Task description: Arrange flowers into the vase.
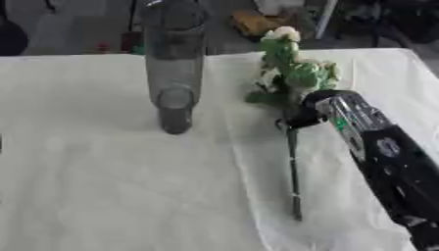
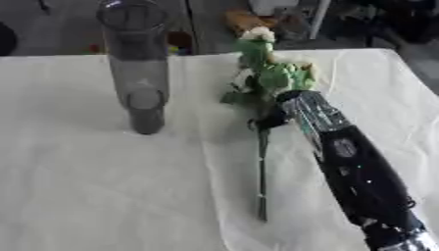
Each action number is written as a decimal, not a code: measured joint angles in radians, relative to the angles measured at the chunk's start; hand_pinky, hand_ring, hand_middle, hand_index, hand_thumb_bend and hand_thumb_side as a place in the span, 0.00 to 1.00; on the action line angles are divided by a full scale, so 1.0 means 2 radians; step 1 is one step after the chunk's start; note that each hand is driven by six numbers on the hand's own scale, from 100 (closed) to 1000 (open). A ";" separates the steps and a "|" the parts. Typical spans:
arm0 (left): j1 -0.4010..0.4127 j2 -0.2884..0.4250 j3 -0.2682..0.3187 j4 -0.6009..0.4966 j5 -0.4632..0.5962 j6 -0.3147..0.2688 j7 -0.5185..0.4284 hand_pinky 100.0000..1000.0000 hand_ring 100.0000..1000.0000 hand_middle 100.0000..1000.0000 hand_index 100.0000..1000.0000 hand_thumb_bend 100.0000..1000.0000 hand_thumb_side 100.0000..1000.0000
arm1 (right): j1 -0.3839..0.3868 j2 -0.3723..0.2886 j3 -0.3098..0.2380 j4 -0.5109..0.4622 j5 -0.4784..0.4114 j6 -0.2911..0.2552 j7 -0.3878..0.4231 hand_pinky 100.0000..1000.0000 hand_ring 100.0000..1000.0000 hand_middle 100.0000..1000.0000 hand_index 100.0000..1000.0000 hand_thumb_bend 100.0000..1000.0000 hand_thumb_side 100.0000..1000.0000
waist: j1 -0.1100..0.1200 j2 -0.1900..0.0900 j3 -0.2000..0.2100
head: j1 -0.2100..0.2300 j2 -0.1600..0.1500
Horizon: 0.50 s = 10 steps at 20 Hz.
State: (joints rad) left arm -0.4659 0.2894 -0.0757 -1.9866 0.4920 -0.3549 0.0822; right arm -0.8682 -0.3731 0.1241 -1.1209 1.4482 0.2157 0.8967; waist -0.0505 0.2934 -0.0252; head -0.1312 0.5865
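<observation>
The robot's black and silver right hand [image 1: 310, 110] reaches in from the right, and its fingers are curled around the stem of a bunch of white flowers with green leaves [image 1: 291, 68]. The bunch lies on the white tablecloth [image 1: 111, 181], just to the right of the tall clear glass vase [image 1: 174, 63], blooms pointing away. The vase stands upright.

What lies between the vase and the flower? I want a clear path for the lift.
Only bare white cloth lies between the vase and the flower, clearest in the left eye view. The right hand is at the stem.
</observation>
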 measured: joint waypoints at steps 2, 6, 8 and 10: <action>0.000 0.000 0.000 0.000 0.000 0.000 0.000 0.84 0.78 0.86 0.91 0.00 0.81 | -0.001 0.002 0.000 0.003 0.012 0.001 0.000 0.42 0.66 0.67 0.88 0.29 1.00 | 0.000 0.000 0.000 | -0.001 0.000; 0.000 0.000 0.000 0.000 0.000 0.001 -0.001 0.84 0.78 0.85 0.91 0.00 0.81 | -0.002 0.007 0.000 0.007 0.037 0.001 -0.001 0.42 0.64 0.64 0.84 0.30 1.00 | 0.000 0.000 -0.001 | -0.002 0.000; 0.000 0.000 -0.001 0.000 0.000 0.001 -0.002 0.84 0.78 0.85 0.91 0.00 0.81 | -0.002 0.009 0.000 0.010 0.049 0.000 -0.001 0.41 0.63 0.62 0.82 0.29 1.00 | 0.000 0.000 -0.001 | -0.003 0.000; 0.000 0.000 -0.002 0.000 0.000 0.000 -0.003 0.84 0.78 0.85 0.91 0.00 0.81 | -0.002 0.009 0.000 0.012 0.058 0.000 -0.002 0.40 0.61 0.58 0.79 0.33 1.00 | 0.000 0.000 -0.001 | -0.005 0.000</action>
State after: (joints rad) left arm -0.4659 0.2891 -0.0801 -1.9866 0.4919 -0.3552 0.0758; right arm -0.8726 -0.3543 0.1238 -1.0963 1.5651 0.2148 0.8932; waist -0.0509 0.2937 -0.0278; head -0.1414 0.5862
